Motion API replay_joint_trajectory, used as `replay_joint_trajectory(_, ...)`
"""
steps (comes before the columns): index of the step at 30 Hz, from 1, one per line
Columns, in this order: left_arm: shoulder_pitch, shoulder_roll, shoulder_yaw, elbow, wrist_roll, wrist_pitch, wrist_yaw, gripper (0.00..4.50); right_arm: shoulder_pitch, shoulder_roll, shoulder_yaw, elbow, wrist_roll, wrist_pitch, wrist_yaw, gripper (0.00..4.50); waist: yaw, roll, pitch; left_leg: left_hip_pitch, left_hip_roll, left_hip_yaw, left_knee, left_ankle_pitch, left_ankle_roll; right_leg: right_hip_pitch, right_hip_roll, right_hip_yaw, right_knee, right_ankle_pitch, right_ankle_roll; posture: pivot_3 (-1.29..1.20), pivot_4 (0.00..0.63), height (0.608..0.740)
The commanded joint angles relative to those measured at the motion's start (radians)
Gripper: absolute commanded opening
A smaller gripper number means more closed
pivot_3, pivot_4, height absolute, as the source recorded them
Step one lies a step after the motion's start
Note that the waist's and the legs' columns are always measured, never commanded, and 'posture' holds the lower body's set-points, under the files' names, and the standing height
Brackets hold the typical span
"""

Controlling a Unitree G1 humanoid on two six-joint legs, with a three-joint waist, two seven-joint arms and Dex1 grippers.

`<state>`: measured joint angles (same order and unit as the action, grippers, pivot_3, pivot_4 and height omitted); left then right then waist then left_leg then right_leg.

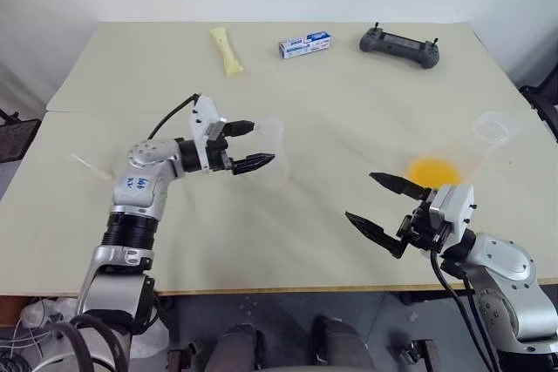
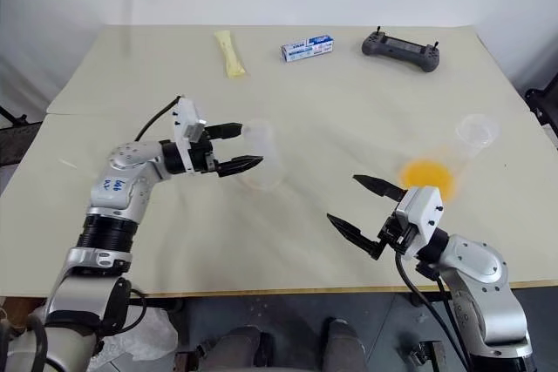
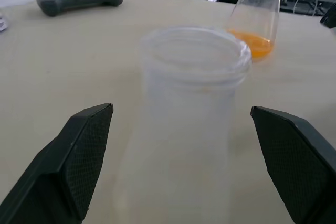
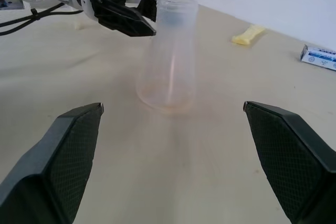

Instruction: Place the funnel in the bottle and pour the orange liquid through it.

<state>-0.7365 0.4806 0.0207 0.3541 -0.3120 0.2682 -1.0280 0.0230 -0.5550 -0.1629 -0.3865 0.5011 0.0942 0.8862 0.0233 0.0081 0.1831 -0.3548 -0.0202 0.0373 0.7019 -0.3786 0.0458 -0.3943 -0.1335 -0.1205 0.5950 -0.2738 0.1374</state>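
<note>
Right gripper [image 2: 366, 212] nearest, jaws wide, empty. Left gripper [image 2: 237, 147] wide beside the bottle [image 2: 261, 158], not gripping. Funnel step pending; next I must find the funnel.

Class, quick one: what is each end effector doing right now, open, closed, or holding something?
Left end effector: open, its fingers either side of the bottle, not gripping it.
Right end effector: open, holding nothing.

orange liquid [image 1: 433, 170], pale yellow packet [image 1: 227, 50], clear bottle [image 2: 261, 156]
</note>
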Motion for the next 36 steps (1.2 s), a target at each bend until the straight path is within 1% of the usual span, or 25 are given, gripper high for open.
replay_joint_trajectory(1,0.019,0.05,0.03,-0.068,-0.026,0.029,-0.017,4.47,-0.006,-0.017,-0.019,-0.008,0.024,-0.007,0.019,4.5,0.001,0.0,0.0,0.0,0.0,0.0,0.0,0.0,0.0,0.0,0.0,0.0,0.0,0.0,0.0,0.0,0.15,0.74)
replay_joint_trajectory(6,0.102,0.149,0.089,-0.157,-0.047,0.092,-0.011,4.47,-0.016,-0.031,-0.016,0.01,0.034,0.0,0.049,4.5,-0.001,0.0,0.0,0.0,0.0,0.0,0.0,0.0,0.0,0.0,0.0,0.0,0.0,0.0,0.0,0.0,0.15,0.74)
replay_joint_trajectory(10,0.232,0.231,0.203,-0.303,-0.108,0.18,0.024,4.47,-0.038,-0.041,-0.015,0.037,0.04,0.001,0.071,4.5,-0.003,0.0,0.0,0.001,0.001,0.0,-0.001,0.0,0.0,0.0,0.0,0.001,0.0,0.0,0.0,0.0,0.15,0.74)
replay_joint_trajectory(11,0.276,0.243,0.248,-0.345,-0.127,0.207,0.049,4.47,-0.044,-0.042,-0.012,0.047,0.041,0.001,0.08,4.5,-0.004,0.0,0.0,0.0,0.001,-0.001,-0.001,0.0,0.0,0.0,0.0,0.001,0.0,0.0,0.0,0.0,0.15,0.74)
replay_joint_trajectory(12,0.337,0.248,0.318,-0.398,-0.155,0.225,0.077,4.47,-0.051,-0.043,-0.008,0.06,0.041,0.0,0.09,4.5,-0.004,0.001,0.0,0.001,0.001,-0.001,-0.001,0.0,0.0,0.0,-0.001,0.001,0.0,0.0,0.0,0.0,0.15,0.74)
replay_joint_trajectory(14,0.431,0.246,0.424,-0.479,-0.197,0.253,0.128,4.47,-0.061,-0.043,-0.004,0.074,0.041,0.0,0.101,4.5,-0.006,0.001,0.0,0.001,0.001,-0.001,-0.001,0.0,-0.001,0.0,-0.001,0.002,0.0,0.0,0.0,0.0,0.15,0.74)
replay_joint_trajectory(17,0.68,0.179,0.636,-0.654,-0.254,0.277,0.212,4.47,-0.083,-0.041,0.006,0.1,0.05,0.015,0.118,4.5,-0.013,0.001,0.001,0.001,0.001,-0.002,-0.002,-0.001,-0.001,0.0,-0.001,0.007,-0.001,0.0,0.0,0.0,0.15,0.74)
replay_joint_trajectory(20,0.86,0.116,0.753,-0.744,-0.301,0.281,0.248,4.47,-0.093,-0.043,0.016,0.117,0.054,0.026,0.138,4.5,-0.019,0.001,0.001,0.002,0.002,-0.002,-0.002,-0.001,-0.001,0.001,-0.002,0.01,-0.002,0.0,0.0,0.0,0.15,0.74)
replay_joint_trajectory(24,1.008,0.035,0.819,-0.807,-0.32,0.254,0.309,4.47,-0.126,-0.046,0.026,0.15,0.055,0.036,0.16,4.5,-0.001,0.001,0.001,0.002,0.001,-0.003,0.0,-0.002,-0.002,0.002,-0.002,0.011,-0.002,-0.001,-0.001,0.0,0.15,0.74)
replay_joint_trajectory(27,1.069,-0.023,0.842,-0.849,-0.33,0.233,0.37,4.47,-0.156,-0.047,0.033,0.182,0.052,0.039,0.181,4.5,0.001,0.001,0.001,0.002,0.001,-0.002,-0.001,-0.002,-0.001,0.003,-0.003,0.013,-0.003,-0.001,-0.002,0.0,0.15,0.74)
replay_joint_trajectory(29,1.065,-0.047,0.83,-0.823,-0.291,0.187,0.418,4.47,-0.174,-0.045,0.042,0.199,0.049,0.042,0.196,4.5,0.002,0.001,0.001,0.002,0.001,-0.003,-0.001,-0.002,-0.001,0.002,-0.006,0.013,-0.003,-0.001,-0.002,0.0,0.15,0.74)
replay_joint_trajectory(31,1.053,-0.054,0.789,-0.804,-0.262,0.173,0.455,4.47,-0.191,-0.042,0.051,0.215,0.044,0.04,0.207,4.5,0.001,0.001,0.001,0.002,0.001,-0.003,-0.001,-0.002,-0.002,0.002,-0.008,0.013,-0.003,-0.001,-0.003,0.0,0.15,0.74)
replay_joint_trajectory(36,1.012,-0.046,0.701,-0.759,-0.235,0.168,0.51,4.47,-0.208,-0.039,0.052,0.223,0.039,0.036,0.208,4.5,-0.002,0.002,0.001,0.002,0.0,-0.001,-0.002,-0.002,-0.001,0.001,-0.004,0.012,-0.002,-0.001,-0.003,0.0,0.15,0.74)
